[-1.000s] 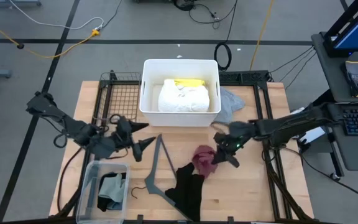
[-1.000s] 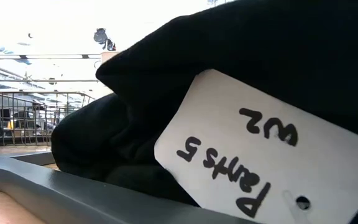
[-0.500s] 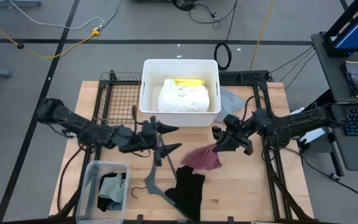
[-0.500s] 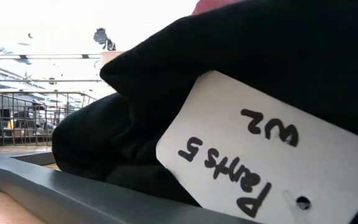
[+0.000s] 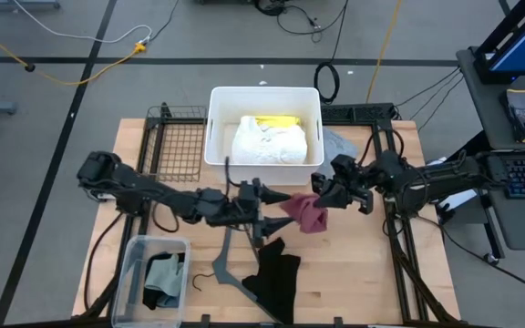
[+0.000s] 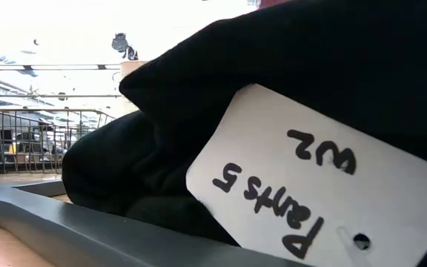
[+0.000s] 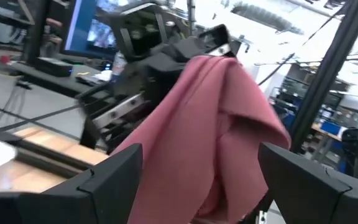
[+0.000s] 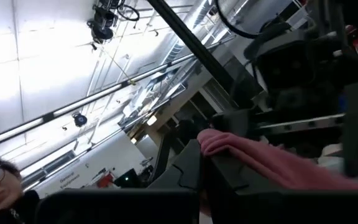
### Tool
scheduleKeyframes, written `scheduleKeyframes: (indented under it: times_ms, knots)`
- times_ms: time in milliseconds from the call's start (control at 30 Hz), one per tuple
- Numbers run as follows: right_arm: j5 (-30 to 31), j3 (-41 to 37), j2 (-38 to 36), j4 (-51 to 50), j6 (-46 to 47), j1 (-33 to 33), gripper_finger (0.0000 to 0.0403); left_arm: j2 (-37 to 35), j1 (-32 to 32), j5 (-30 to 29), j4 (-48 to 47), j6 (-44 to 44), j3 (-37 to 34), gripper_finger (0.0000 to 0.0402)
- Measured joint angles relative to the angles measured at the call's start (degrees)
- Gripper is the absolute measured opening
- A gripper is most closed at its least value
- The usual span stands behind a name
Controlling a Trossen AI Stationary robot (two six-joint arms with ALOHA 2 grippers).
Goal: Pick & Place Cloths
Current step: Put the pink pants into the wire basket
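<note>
The right claw (image 5: 321,194) grips the maroon cloth (image 5: 304,212), hanging limp above the table (image 5: 372,273); the left claw (image 5: 274,211) is spread around its lower edge. Soft and light, it is best pinched at a bunched fold.

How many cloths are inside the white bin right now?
2: a white cloth filling the white bin and a yellow cloth at its far edge. Others may lie underneath.

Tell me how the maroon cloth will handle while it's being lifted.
Likely floppy: the maroon cloth hangs in folds from the right gripper. Probably light, since one pinched edge carries it. It may swing or drape as the open left gripper closes in, its fingers either side of it.
</note>
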Motion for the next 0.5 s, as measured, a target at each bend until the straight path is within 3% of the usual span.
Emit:
scheduleKeyframes:
  times_ms: [400, 500]
  knots:
    - [-1.60, 0.00, 0.00, 0.55, -0.67, -0.09, 0.0000, 10.02, 1.70, 14.04, -1.73, -3.83, 13.84, 0.0324]
    - [-1.74, 0.00, 0.00, 1.32, -0.69, -0.07, 0.0000, 11.18, 1.70, 14.95, -4.82, -5.83, 16.17, 0.0324]
